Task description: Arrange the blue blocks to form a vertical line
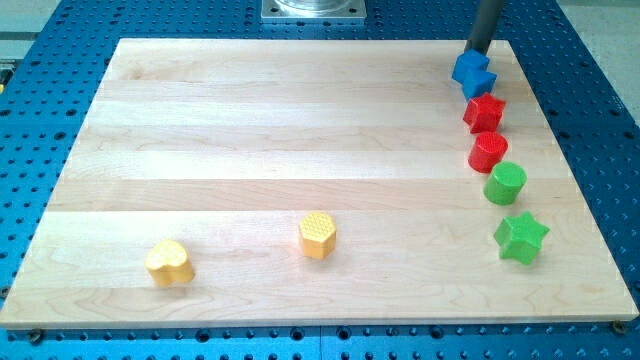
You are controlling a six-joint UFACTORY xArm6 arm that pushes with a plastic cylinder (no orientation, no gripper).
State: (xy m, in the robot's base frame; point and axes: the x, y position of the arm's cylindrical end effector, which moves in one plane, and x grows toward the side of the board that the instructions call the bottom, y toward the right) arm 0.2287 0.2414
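Step in hand: contact phase on the blue cube (pixel 473 73); only one blue block is seen, so the line is judged barely begun or limited to this piece.
Tip: my tip (pixel 470 54) is seen at the top edge of the blue cube, touching or just short of it; exact contact cannot be told.
Hand state: no hand is fitted; the arm ends in a plain rod, so nothing is grasped or released, only pushed.
Task thing: the blue cube is found at the view's top right of the surface (pixel 250 120), near the far edge.
Next move: a short, slow push is judged to be called for, with the tip kept behind the cube's centre so it is not spun off line. A push toward the view's bottom would drive it into the red star.
In the way: the red star block (pixel 484 112) sits just below the blue cube, touching or nearly so. Below it a red round block (pixel 488 152), a green cylinder (pixel 505 183) and a green star block (pixel 520 237) are strung down the right side.
Elsewhere: a yellow heart block (pixel 169 263) and a yellow hexagon block (pixel 318 236) lie well apart at the view's bottom left and centre.
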